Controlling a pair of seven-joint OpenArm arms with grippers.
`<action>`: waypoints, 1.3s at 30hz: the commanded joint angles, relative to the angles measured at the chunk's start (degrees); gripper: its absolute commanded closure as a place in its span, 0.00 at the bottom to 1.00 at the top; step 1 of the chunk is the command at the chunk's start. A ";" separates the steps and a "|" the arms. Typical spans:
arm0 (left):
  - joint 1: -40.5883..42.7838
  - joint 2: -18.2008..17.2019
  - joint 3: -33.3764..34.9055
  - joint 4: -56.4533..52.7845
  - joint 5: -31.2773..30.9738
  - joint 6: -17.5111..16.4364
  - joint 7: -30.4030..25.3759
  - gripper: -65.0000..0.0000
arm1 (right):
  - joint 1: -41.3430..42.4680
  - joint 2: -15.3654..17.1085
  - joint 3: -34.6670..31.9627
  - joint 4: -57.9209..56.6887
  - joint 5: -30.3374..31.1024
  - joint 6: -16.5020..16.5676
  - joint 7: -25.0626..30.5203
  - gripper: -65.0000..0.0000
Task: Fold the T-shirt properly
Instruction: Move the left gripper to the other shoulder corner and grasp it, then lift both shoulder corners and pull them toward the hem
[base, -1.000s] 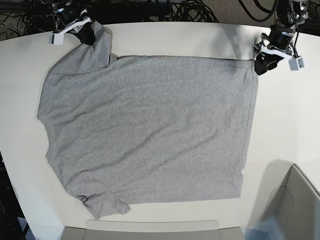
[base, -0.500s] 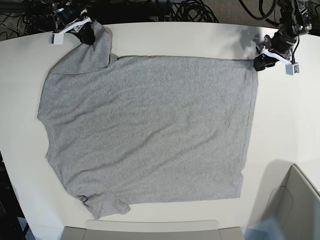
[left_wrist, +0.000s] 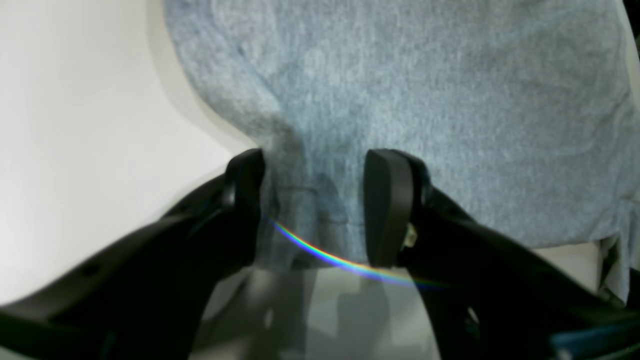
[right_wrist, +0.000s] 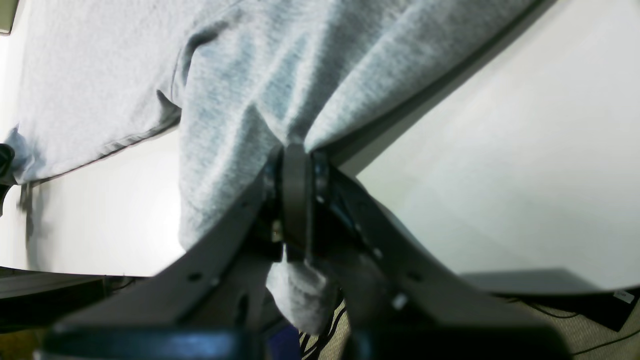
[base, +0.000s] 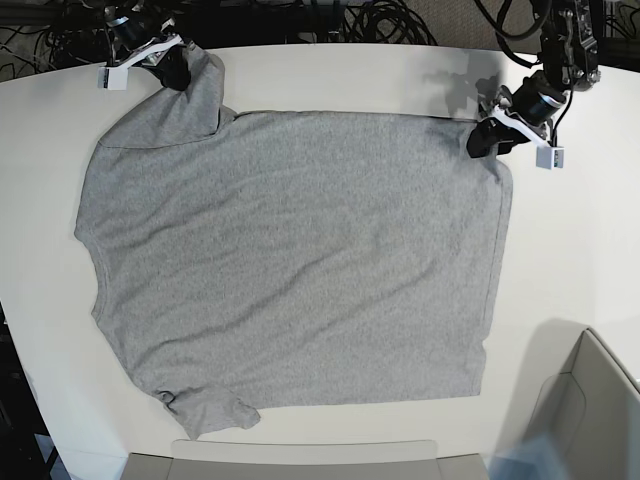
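Left hand moved in over the hem corner

The T-shirt (base: 290, 260) lay flat on the tabletop (base: 580, 250). The left hand (left_wrist: 312, 205), half open, had shifted inward from beside the hem corner to straddle its cloth, ready to close. The right hand (right_wrist: 296, 200) stayed pinching the sleeve, so a two-handed fold looked near.
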 joint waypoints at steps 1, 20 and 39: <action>0.87 -0.60 -0.33 -0.07 1.71 0.81 2.33 0.58 | -0.51 0.26 0.23 0.56 -0.42 -0.51 0.09 1.00; 12.56 -0.60 -9.74 10.13 1.71 0.99 1.80 1.00 | -3.85 -2.37 11.04 14.10 -0.33 -0.34 0.18 1.00; 15.20 -0.60 -14.22 15.40 1.71 6.27 2.42 1.00 | 5.82 -11.34 19.83 18.85 -15.01 11.53 -0.26 1.00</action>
